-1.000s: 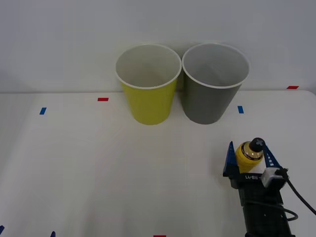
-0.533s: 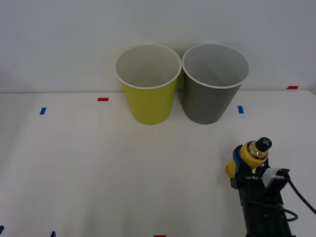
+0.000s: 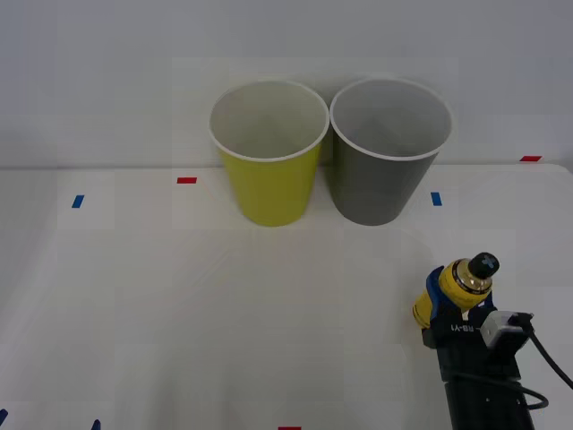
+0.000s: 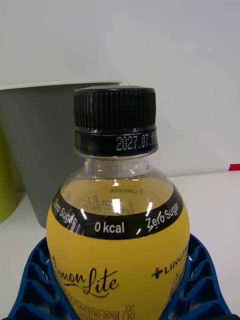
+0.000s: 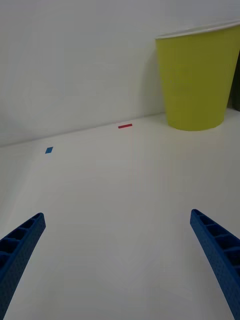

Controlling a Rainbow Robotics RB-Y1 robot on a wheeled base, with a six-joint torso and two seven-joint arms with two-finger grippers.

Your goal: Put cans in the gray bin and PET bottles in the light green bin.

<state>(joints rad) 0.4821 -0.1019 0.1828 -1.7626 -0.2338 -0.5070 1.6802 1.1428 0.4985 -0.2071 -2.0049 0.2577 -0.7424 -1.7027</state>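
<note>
Jaws tight round "Lemon Lite", "0 kcal" PET bottle, right gripper.

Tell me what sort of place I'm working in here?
Likely a lab test bench: a plain white table with coloured tape marks, and only the light green bin and gray bin against a bare wall.

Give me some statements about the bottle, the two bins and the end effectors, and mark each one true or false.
1. The right end effector is shut on the PET bottle. True.
2. The bottle's cap is white. False: it is black.
3. The light green bin stands to the left of the gray bin. True.
4. The bottle lies inside the gray bin. False: it is held in front of the bins.
5. The left end effector is open. True.
</note>
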